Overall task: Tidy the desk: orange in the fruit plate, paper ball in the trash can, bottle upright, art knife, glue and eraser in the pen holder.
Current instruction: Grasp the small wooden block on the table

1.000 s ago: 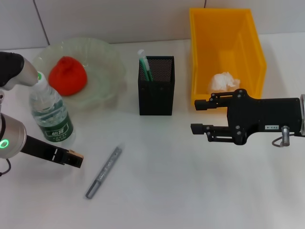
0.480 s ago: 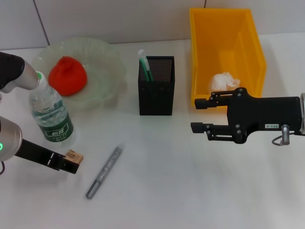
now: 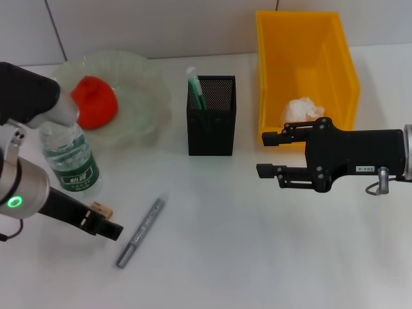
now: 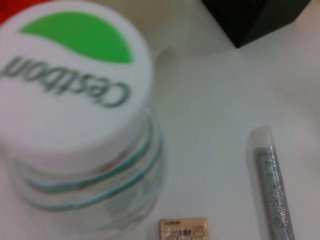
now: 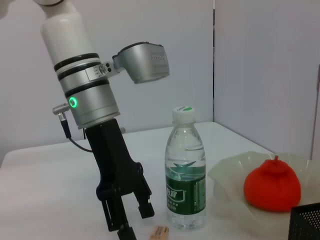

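Observation:
The small tan eraser [image 3: 100, 210] lies on the table by the upright water bottle [image 3: 68, 156]. My left gripper [image 3: 111, 228] is open just in front of the eraser, empty; the right wrist view shows its spread fingers [image 5: 144, 204] left of the eraser [image 5: 159, 232]. The grey art knife [image 3: 140, 232] lies right of the gripper. The orange [image 3: 94, 103] sits in the glass fruit plate [image 3: 145, 84]. The black mesh pen holder [image 3: 211, 122] holds the green glue stick [image 3: 194, 87]. The paper ball [image 3: 302, 109] is in the yellow bin [image 3: 302, 38]. My right gripper [image 3: 267, 154] is open and empty.
The left wrist view shows the bottle cap [image 4: 65, 75], the eraser [image 4: 182, 230], the art knife [image 4: 272, 190] and a corner of the pen holder [image 4: 255, 15]. The right arm hovers in front of the yellow bin. A grey wall bounds the table's back.
My left gripper has shifted right and toward the table's front, off the eraser, which stays on the table. The right arm has barely moved.

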### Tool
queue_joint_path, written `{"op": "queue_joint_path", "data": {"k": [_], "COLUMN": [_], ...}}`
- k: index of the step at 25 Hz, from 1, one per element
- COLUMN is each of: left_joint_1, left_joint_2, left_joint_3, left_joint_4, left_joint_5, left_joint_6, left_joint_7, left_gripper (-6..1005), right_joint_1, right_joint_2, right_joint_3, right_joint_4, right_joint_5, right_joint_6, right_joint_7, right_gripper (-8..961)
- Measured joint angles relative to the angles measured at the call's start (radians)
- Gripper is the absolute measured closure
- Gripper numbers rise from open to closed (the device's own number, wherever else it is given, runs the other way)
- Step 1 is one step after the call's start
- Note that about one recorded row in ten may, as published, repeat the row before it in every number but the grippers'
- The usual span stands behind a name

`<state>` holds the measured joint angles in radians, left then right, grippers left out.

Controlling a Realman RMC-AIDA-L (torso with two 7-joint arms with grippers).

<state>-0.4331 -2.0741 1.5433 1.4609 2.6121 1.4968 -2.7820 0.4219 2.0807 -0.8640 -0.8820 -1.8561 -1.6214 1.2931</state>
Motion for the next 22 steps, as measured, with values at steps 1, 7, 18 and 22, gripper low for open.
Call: {"op": "queue_joint_path", "data": {"k": [1, 7, 18, 22], "left_joint_1": [0.0, -0.004, -0.011, -0.014], "left_joint_2": [0.0, 0.001, 0.002, 0.002], "left_joint_3": [0.0, 0.037, 0.037, 0.039], "left_joint_4": [0.0, 0.001, -0.006, -0.009], "left_joint_5": [0.0, 0.003, 0.0, 0.0], "left_joint_6": [0.0, -0.017, -0.037, -0.041], "left_joint_7": [0.0, 0.017, 0.03, 0.032], "left_gripper": [156, 155, 155, 155], "right_joint_1": [0.001, 0.003, 0.004, 0.006], "right_joint_2": [0.0, -0.001, -0.001, -0.001], "right_joint_3": [-0.001, -0.005, -0.007, -0.007], "right_joint_4": [0.0, 0.0, 0.0, 0.0], "right_joint_5": [0.0, 0.0, 0.0, 0.0], "right_joint_6": [0.001, 0.009, 0.011, 0.011], "right_joint_7": [0.0, 0.0, 0.0, 0.0], "right_gripper": [380, 380, 380, 380]}}
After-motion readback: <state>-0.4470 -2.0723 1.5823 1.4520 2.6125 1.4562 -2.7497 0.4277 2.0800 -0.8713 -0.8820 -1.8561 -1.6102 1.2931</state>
